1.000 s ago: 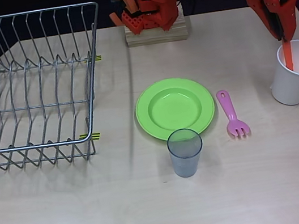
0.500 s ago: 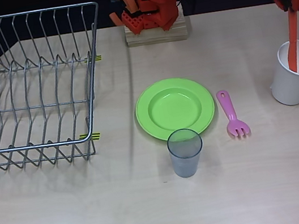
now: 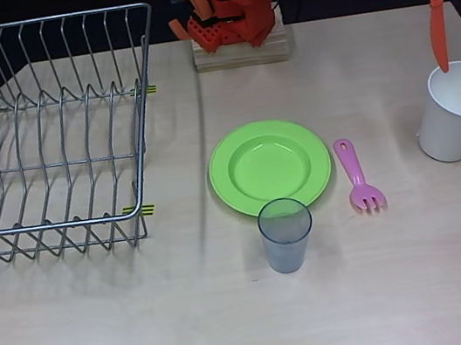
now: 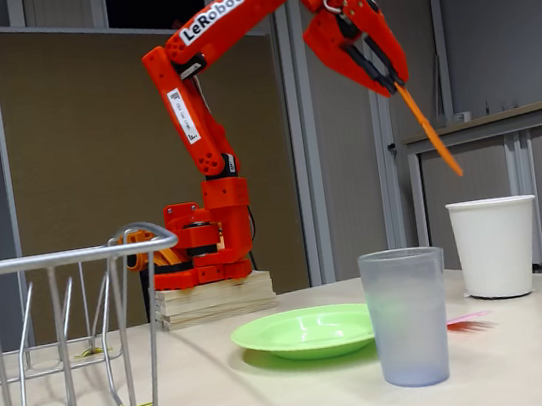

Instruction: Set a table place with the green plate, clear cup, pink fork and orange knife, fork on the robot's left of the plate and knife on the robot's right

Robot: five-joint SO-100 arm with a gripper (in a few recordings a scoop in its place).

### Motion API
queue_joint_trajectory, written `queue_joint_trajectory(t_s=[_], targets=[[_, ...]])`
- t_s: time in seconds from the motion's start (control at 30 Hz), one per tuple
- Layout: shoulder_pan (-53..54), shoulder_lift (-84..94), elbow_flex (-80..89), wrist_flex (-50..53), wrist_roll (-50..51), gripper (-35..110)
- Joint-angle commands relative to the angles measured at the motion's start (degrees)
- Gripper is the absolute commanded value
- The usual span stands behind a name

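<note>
Tool [image 4: 389,73] clenched on the knife [image 4: 429,130], held in the air above the white cup [image 4: 496,245], blade angled down, clear of the rim. Plate [image 3: 269,166] mid-desk [image 3: 107,335], clear cup [image 3: 286,234] touching its near edge in the overhead view, fork [image 3: 359,176] just right of plate. Rack [image 3: 38,134] at left.

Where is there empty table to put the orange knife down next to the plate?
Bare table lies between the green plate and the wire rack. The wide strip in front of the clear cup is bare too. It is crowded on the plate's other side, where the pink fork lies near the white cup.
</note>
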Motion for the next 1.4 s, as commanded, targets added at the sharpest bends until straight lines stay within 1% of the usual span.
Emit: queue_joint_trajectory(t_s=[0.0, 0.23, 0.47, 0.6, 0.77, 0.93, 1.03, 1.2, 1.37], targets=[[5.8, 8.0, 7.1, -3.6, -8.1, 0], [21.2, 23.7, 33.0, -15.2, -24.0, 0], [30.2, 36.6, 52.2, -25.7, -35.7, 0], [34.7, 42.4, 59.7, -29.3, -38.9, 0], [41.8, 47.6, 65.8, -29.6, -41.0, 0], [49.9, 48.2, 70.3, -31.9, -45.0, 0], [54.1, 45.9, 73.5, -36.6, -48.0, 0], [57.0, 42.9, 79.5, -46.8, -51.7, 0], [57.7, 40.6, 81.7, -48.4, -52.7, 0]])
